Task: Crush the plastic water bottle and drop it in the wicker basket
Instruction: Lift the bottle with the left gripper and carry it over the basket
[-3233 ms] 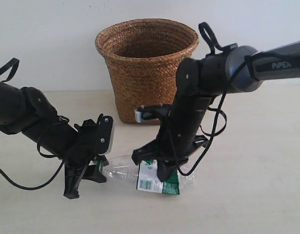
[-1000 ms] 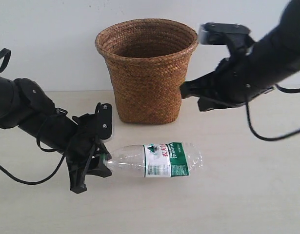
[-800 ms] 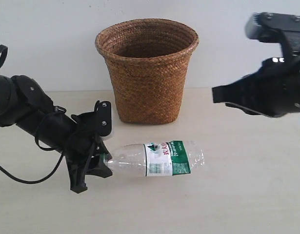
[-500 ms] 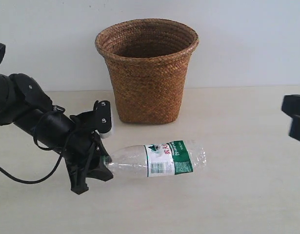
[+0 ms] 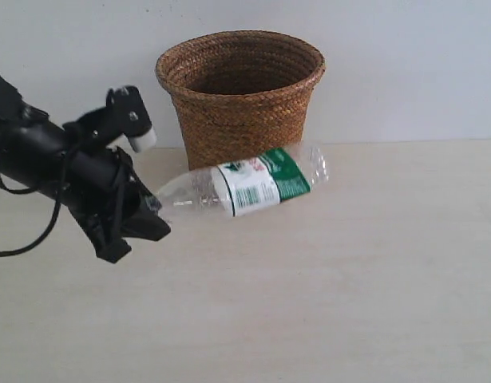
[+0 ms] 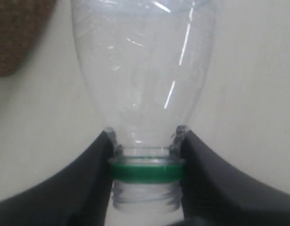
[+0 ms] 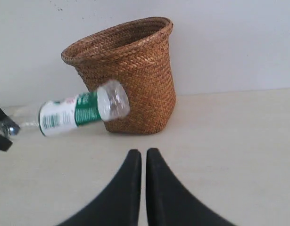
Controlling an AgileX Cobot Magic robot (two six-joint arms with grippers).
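The clear plastic water bottle [image 5: 245, 186] with its white-and-green label hangs off the table, tilted base-up in front of the wicker basket [image 5: 241, 112]. My left gripper [image 5: 153, 209] is shut on the bottle's neck; in the left wrist view both fingers clamp the neck [image 6: 147, 153] just above its green ring [image 6: 147, 170], and the open threaded mouth shows no cap. My right gripper [image 7: 143, 153] is shut with nothing in it, high over the table well back from the basket [image 7: 128, 70] and the bottle [image 7: 78, 112]. It is outside the exterior view.
The pale tabletop [image 5: 349, 271] runs back to a white wall [image 5: 405, 64] right behind the basket. The left arm and its black cable [image 5: 21, 239] occupy the left side.
My left gripper has lifted the bottle by its neck off the table and carried it up toward the basket. The right arm has drawn away to the right, out of the exterior view.
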